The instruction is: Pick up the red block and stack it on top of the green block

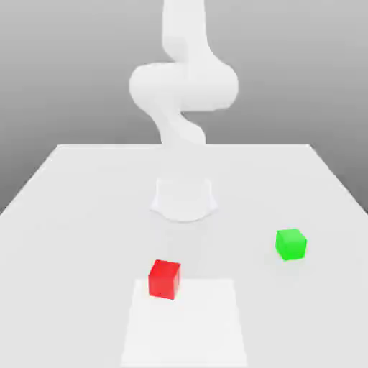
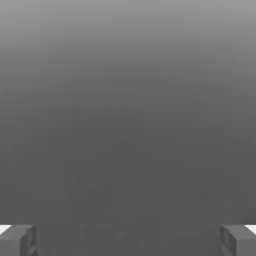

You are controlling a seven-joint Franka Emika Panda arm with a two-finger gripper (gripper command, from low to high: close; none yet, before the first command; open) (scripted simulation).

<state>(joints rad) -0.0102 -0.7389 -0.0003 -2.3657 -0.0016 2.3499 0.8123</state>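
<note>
- Flat white table (image 1: 86,187) sitting under a plain grey backdrop; paler square patch (image 1: 185,323) lying at its near edge.
- Small smooth bright red cube (image 1: 164,279) resting on that patch's far corner, toward the exterior view's left.
- Matching green cube (image 1: 290,244) sitting well apart, toward the exterior view's right.
- Gripper (image 2: 128,240) standing wide, grey fingertips (image 2: 17,240) holding nothing.

Open table, two blocks well apart.
Gripper (image 2: 128,240) jaws stand wide, nothing between its fingertips (image 2: 20,239). Red block (image 1: 164,279) and green block (image 1: 290,244) sit apart on the table (image 1: 72,215), free room round each; arm base (image 1: 184,200) stands behind them.
</note>
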